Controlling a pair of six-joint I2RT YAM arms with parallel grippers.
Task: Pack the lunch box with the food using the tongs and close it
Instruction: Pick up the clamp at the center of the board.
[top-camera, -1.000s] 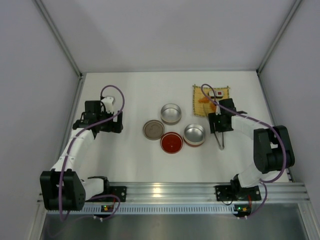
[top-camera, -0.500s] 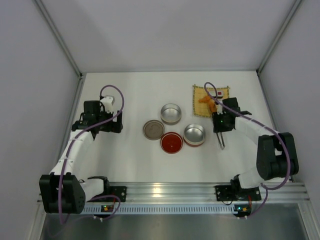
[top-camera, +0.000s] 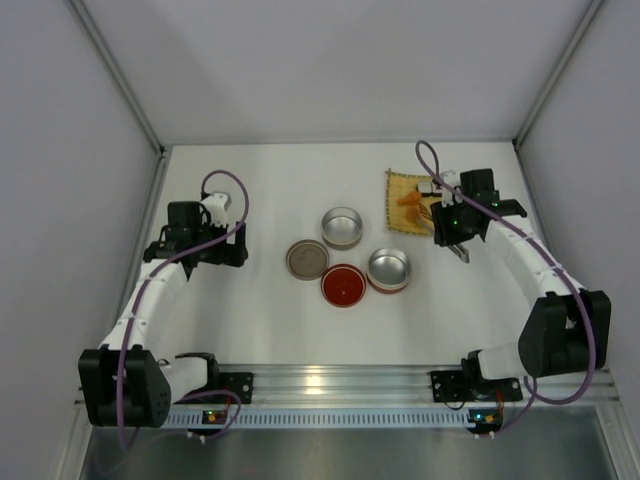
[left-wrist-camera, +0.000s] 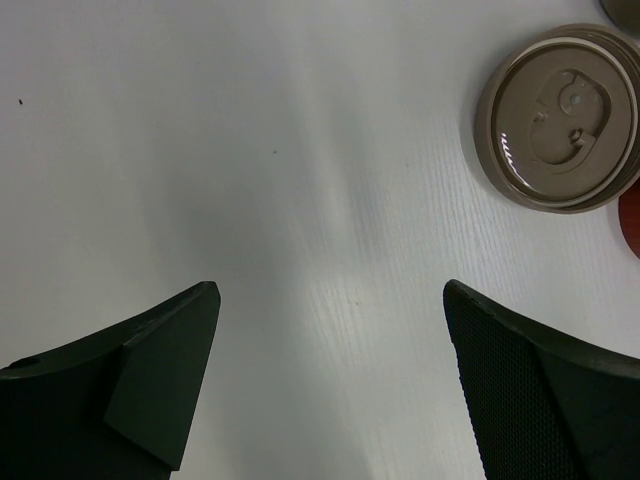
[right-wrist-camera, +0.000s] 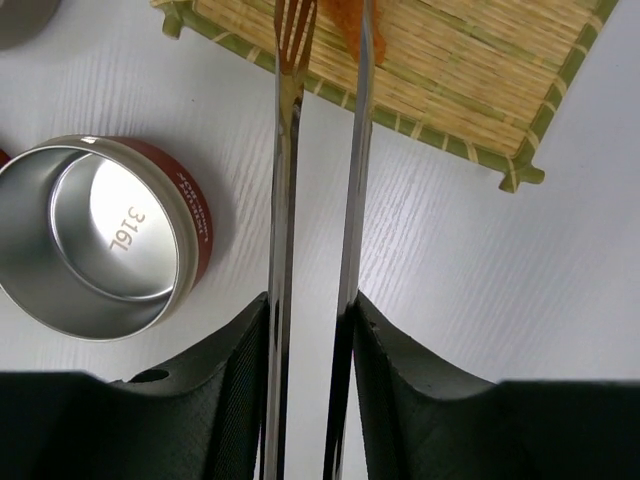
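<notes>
My right gripper is shut on the tongs, one silver arm against each finger. Their tips reach over the yellow woven mat, on either side of an orange-brown piece of food. From above, the right gripper hangs at the mat's near right corner, with orange food just beyond it. The lunch box lies in parts: two steel tins, a red lid and a brown lid. My left gripper is open over bare table.
The brown lid lies to the upper right in the left wrist view. A steel tin with a red band sits left of the tongs. White walls enclose the table on three sides. My left gripper hovers left of the lids.
The right gripper has closed on the tongs, lifted them off the table and swung back and right, bringing their tips over the mat. The left arm has not moved.
</notes>
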